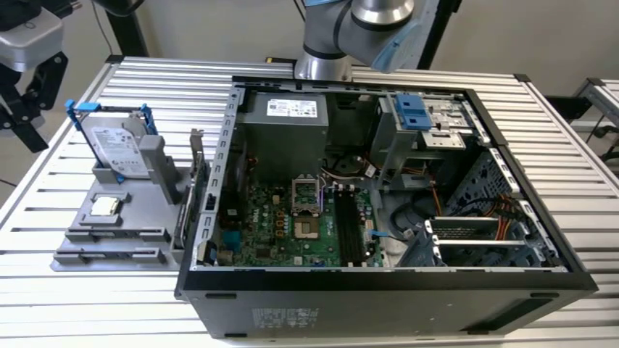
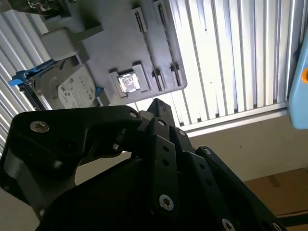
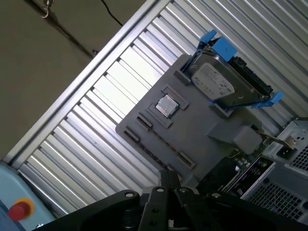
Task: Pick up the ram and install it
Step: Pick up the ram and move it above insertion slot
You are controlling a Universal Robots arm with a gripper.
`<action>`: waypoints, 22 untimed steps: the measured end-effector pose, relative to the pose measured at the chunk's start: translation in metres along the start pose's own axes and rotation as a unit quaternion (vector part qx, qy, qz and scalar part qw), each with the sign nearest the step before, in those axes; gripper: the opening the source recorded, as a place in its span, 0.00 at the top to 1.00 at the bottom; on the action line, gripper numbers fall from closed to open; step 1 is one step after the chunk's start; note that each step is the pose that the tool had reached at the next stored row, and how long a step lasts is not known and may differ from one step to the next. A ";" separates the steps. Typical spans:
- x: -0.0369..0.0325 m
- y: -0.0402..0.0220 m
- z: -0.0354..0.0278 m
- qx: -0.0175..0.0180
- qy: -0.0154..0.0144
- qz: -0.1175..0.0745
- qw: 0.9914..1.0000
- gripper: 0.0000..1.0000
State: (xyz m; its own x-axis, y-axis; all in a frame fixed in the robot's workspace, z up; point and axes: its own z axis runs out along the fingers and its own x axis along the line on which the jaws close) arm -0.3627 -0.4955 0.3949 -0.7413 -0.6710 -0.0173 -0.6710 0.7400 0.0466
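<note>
Ext. high; wrist cams above tray (image 3: 195, 137)

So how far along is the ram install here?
Nothing looks done: the black slots on the motherboard look empty. In hand: nothing; the gripper is shut and empty, aimed at the grey holder. Picking and seating the ram, which stands on the grey holder, remain.

Thin dark ram (image 3: 250, 171) stick with small parts along it, on its long edge in a slotted holder on the grey tray (image 3: 192, 130)
</note>
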 end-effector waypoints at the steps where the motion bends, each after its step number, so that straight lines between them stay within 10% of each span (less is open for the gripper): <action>1: 0.0000 0.0000 0.0000 0.000 0.000 -0.004 1.000 1.00; 12: 0.0000 0.0000 0.0000 0.000 0.003 -0.049 0.999 1.00; 22: 0.0000 0.0000 0.0000 0.001 0.006 -0.089 0.996 1.00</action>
State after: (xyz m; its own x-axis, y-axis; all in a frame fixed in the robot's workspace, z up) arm -0.3627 -0.4955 0.3948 -0.6099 -0.7924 -0.0124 -0.7921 0.6090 0.0422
